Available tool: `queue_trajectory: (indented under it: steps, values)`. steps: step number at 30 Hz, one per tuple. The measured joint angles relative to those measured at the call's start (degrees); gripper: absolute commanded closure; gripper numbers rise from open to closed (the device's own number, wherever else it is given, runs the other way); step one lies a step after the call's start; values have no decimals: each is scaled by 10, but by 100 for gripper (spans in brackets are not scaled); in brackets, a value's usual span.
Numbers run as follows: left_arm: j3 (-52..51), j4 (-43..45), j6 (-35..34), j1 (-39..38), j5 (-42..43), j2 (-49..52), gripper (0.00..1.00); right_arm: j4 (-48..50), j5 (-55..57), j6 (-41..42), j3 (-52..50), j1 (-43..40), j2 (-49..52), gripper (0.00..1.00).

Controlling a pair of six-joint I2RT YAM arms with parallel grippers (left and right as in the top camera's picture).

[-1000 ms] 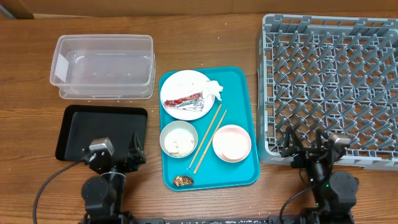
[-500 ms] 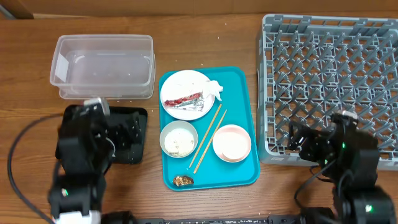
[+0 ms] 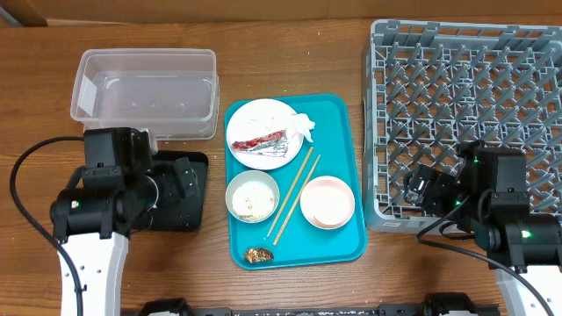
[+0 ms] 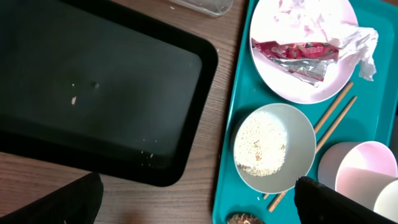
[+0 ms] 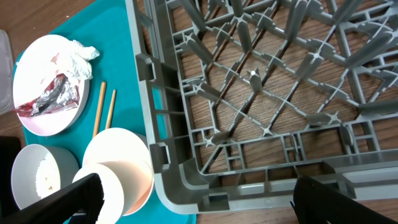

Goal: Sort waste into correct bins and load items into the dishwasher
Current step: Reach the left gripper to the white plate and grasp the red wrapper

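On the teal tray (image 3: 342, 132) a white plate (image 3: 253, 117) holds red and silver wrappers (image 3: 261, 142) and a crumpled napkin (image 3: 303, 125). A grey bowl (image 3: 252, 195) holds rice grains. A pink bowl (image 3: 327, 202), two chopsticks (image 3: 294, 195) and a brown scrap (image 3: 257, 254) lie beside it. My left gripper (image 3: 180, 187) is open and empty over the black tray (image 4: 93, 93), left of the grey bowl (image 4: 305, 134). My right gripper (image 3: 423, 189) is open and empty at the near left corner of the grey dish rack (image 3: 465, 96), right of the pink bowl (image 5: 121, 155).
The clear tub (image 3: 145, 92) stands behind the black tray at the back left. The teal tray fills the middle between black tray and rack. A few crumbs lie on the black tray. The rack's wall (image 5: 161, 124) runs close along the teal tray's right edge.
Both arms have turned nearly in place. The left one still hangs over the black tray, the right one over the rack's near left corner. The objects have not moved.
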Motion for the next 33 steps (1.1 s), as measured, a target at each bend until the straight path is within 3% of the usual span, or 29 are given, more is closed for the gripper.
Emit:
queue_trajectory:
  steps: [7,12,18,26,33]
  values:
    - [0,64,34,-3,45,21,3,-13,0,0,3,0,0,0]
    - [30,115,87,-80,49,55,0,-12,0,0,3,0,0,0]
    - [131,147,157,-202,-15,174,0,-12,0,0,4,0,0,0]
    - [173,245,209,-290,-49,330,21,-16,0,0,4,0,0,0]
    - [173,225,212,-302,-53,439,25,-16,0,0,4,0,0,0]
